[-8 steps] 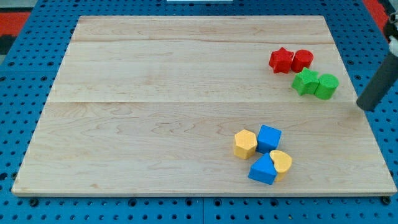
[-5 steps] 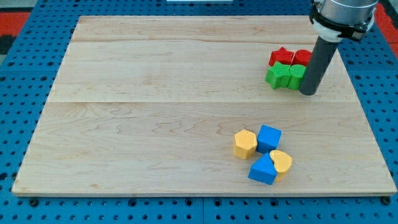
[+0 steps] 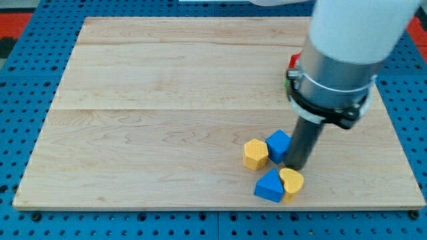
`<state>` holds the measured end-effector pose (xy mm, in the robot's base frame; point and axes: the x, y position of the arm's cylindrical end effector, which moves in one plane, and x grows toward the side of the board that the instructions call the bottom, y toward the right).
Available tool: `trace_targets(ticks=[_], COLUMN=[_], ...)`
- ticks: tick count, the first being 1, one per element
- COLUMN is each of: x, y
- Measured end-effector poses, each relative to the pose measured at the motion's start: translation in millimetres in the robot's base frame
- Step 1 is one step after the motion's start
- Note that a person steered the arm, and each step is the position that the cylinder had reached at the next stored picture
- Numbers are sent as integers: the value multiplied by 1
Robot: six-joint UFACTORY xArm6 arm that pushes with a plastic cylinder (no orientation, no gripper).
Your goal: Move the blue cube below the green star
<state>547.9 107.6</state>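
My tip stands at the lower right of the board, touching the right side of the blue cube. A yellow block sits against the cube's left. Just below my tip lie a second blue block and a yellow heart-shaped block, side by side. The arm's large body covers the right upper part of the board and hides the green star and the other green block. Only a sliver of a red block shows at the arm's left edge.
The wooden board lies on a blue pegboard table. The cluster of blue and yellow blocks sits near the board's bottom edge.
My tip has moved from beside the green blocks at the upper right down to the blue cube. The cube and the other blocks of its cluster have shifted slightly left.
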Motion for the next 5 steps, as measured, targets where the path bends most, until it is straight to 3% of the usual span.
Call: trace_targets(ticks=[2,3,5], x=[-59,-67,-122], y=[-58,-100,-13])
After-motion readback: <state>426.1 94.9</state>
